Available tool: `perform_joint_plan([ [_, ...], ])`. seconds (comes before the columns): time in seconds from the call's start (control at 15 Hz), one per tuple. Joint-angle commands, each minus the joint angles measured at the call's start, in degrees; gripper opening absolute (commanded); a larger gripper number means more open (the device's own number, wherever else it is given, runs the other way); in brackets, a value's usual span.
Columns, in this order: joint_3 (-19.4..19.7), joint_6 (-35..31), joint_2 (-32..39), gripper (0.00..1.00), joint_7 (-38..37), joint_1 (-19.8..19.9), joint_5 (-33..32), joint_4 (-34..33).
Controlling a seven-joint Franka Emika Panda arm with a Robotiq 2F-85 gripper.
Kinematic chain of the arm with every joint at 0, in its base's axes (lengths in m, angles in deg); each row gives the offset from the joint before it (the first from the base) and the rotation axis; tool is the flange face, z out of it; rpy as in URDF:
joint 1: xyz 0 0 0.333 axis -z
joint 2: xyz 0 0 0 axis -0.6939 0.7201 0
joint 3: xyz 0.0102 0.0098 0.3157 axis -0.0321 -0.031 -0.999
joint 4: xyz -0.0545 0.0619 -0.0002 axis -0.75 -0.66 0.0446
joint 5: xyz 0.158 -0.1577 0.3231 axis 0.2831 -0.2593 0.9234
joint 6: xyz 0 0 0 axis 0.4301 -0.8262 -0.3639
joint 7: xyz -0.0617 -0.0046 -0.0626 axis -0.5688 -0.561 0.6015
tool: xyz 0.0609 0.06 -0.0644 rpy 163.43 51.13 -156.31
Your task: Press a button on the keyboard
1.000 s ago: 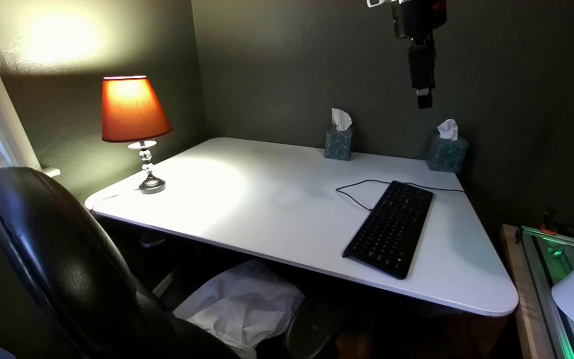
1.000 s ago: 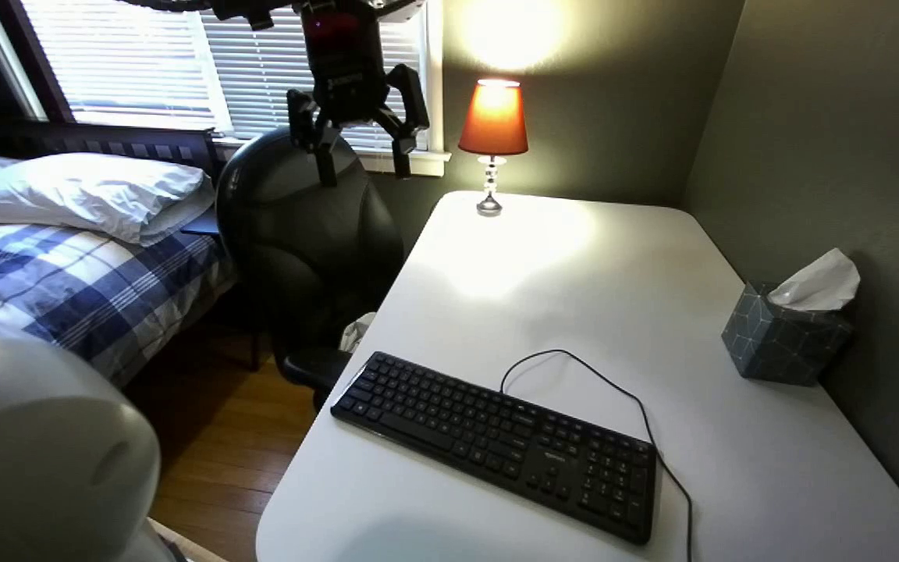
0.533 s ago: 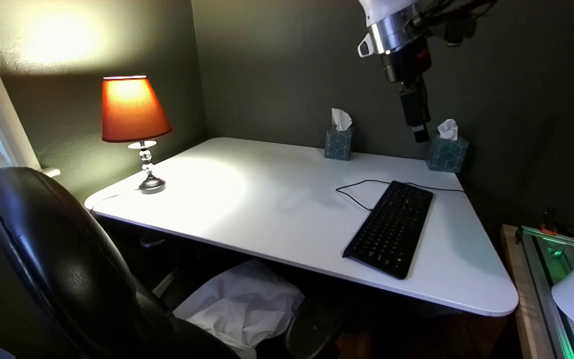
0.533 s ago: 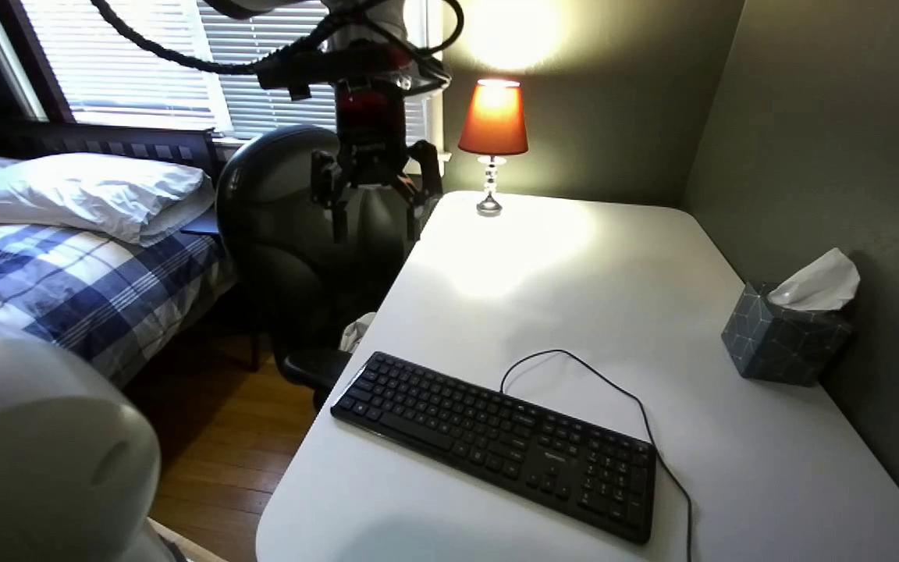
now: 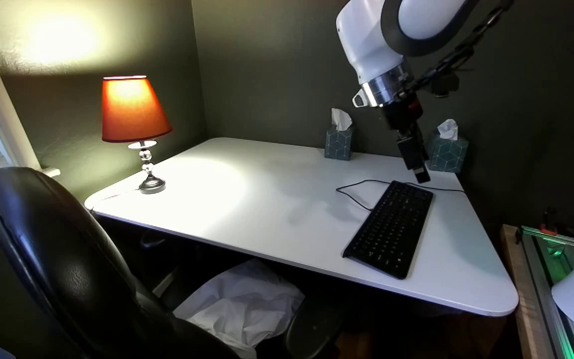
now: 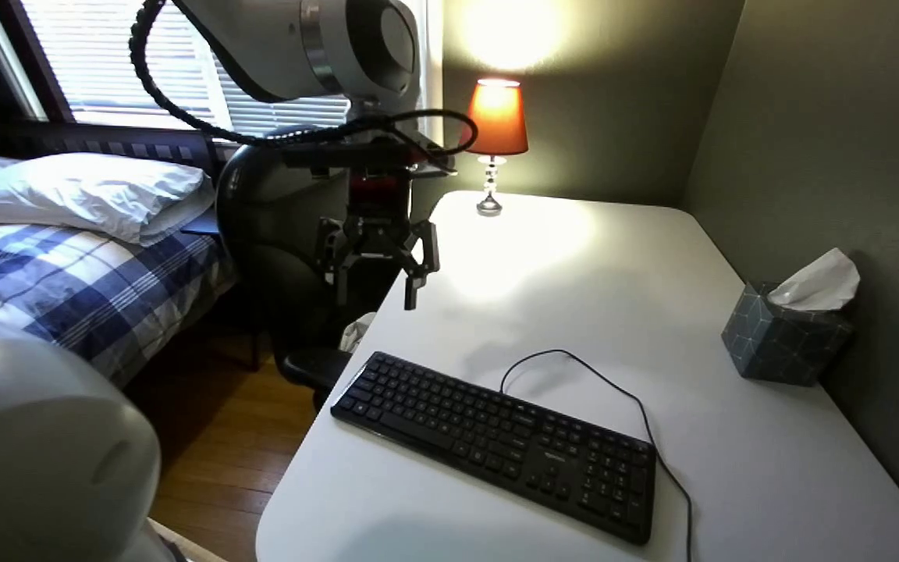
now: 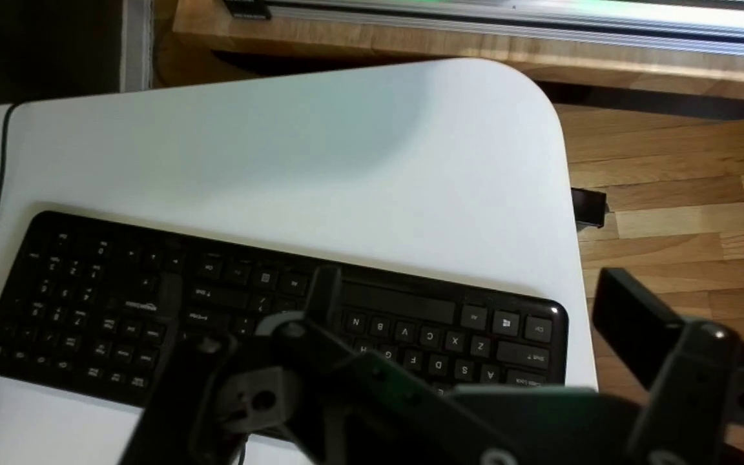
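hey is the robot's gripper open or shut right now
Open. In an exterior view the gripper holds nothing; in the wrist view its fingers stand wide apart.

Open air separates the fingers [image 6: 411, 293] from the keyboard [image 6: 496, 443], while its looped cable [image 6: 557, 350] and two tissue boxes [image 5: 338, 145] obstruct the bench [image 6: 629, 273].

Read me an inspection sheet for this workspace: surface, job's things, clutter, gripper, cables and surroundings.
Surface: white desk, bright patch at one end.
Job's things: black keyboard lying on the desk, one end near its edge.
Clutter: lit lamp; two tissue boxes along the wall side.
Gripper: open, holding nothing, not touching the keyboard.
Cables: keyboard cable bends past the number-pad end; black hose loops beside the arm.
Surroundings: office chair at the desk, bed and window beyond.
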Motion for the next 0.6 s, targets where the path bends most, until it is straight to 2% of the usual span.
perform_joint_plan([
  [0.0,1.0,-7.1,3.6,1.00,1.3,-0.3,-0.4,1.7],
  [0.2,1.2,-12.3,6.3,1.00,0.1,-0.1,-0.5,2.3],
  [0.27,1.0,-9.6,4.9,1.00,0.6,-0.4,-0.2,1.6],
  [0.53,1.2,-11.2,6.5,1.00,0.6,-0.3,-0.2,1.7],
])
